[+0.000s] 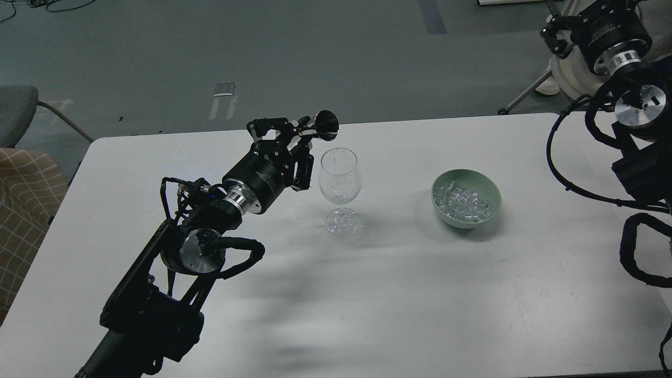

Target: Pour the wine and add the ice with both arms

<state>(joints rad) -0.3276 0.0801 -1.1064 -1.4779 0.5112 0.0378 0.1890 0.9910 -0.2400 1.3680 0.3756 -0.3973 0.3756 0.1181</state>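
Note:
A clear stemmed glass (pixel 339 184) stands upright on the white table (pixel 367 294), near its middle. My left gripper (pixel 302 137) is shut on a small shiny metal measuring cup (pixel 325 125), held tilted just above and left of the glass rim, its mouth turned toward the glass. I cannot make out the wine. The ice (pixel 464 202) is a heap of clear chunks in a pale green bowl (pixel 491 195) to the right of the glass. My right gripper (pixel 555 35) is raised at the top right, off the table; its fingers cannot be told apart.
A chair with a checked cushion (pixel 26 205) stands by the table's left edge. A white round stand (pixel 569 79) sits behind the table's far right corner. Looped black cables (pixel 577 173) of my right arm hang over the table's right side.

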